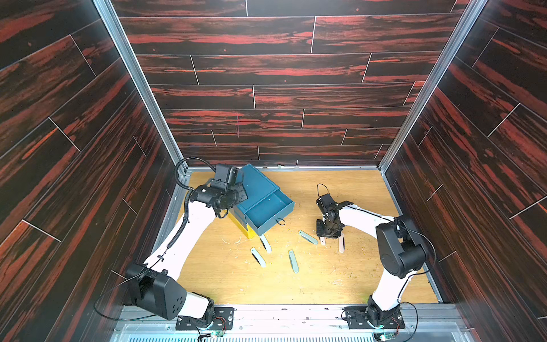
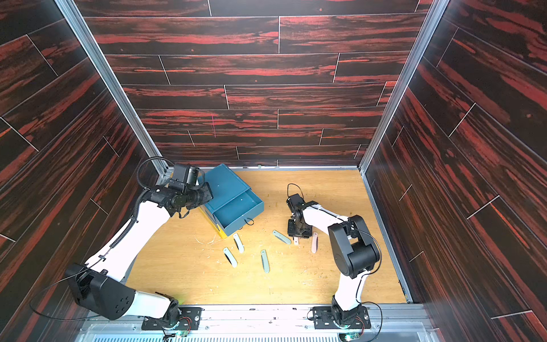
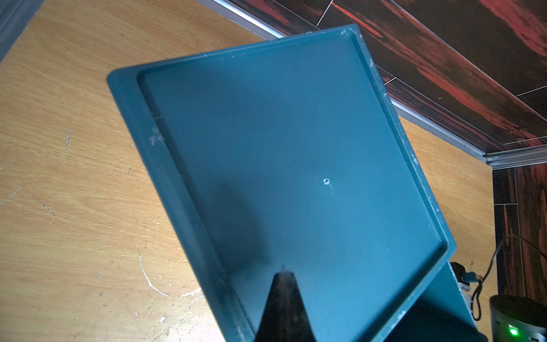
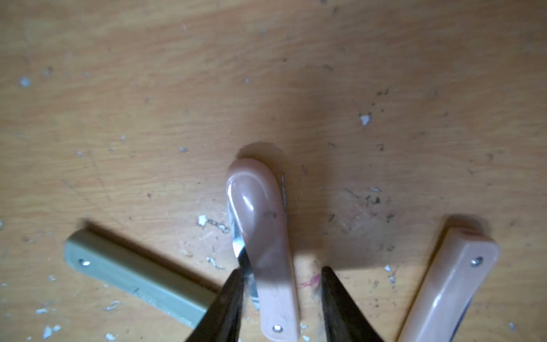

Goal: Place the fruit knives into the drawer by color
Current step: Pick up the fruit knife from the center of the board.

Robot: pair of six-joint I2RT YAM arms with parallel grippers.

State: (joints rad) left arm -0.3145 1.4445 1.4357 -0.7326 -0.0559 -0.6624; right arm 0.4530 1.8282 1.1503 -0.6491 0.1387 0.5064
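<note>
Right gripper [image 4: 281, 271] astride pink fruit knife [image 4: 263, 237]

Left arm [image 1: 195, 231] and right arm [image 1: 361, 217] with white link shells, black rounded joint housings, black ribbed cable conduit [image 1: 180, 228], thin black cable loops, black screwed base plates [image 1: 222, 315].

The desk [image 1: 340, 281] is being lit brightly from above in both top views, while the dark walls [image 1: 59, 148] are being left dim and stretched toward the corners. In the right wrist view, a broad soft shadow is being cast around the pink knife [image 4: 263, 237], and glare is being caught on its glossy handle. The teal chest top [image 3: 281, 148] is being shown clearly in the left wrist view.
</note>
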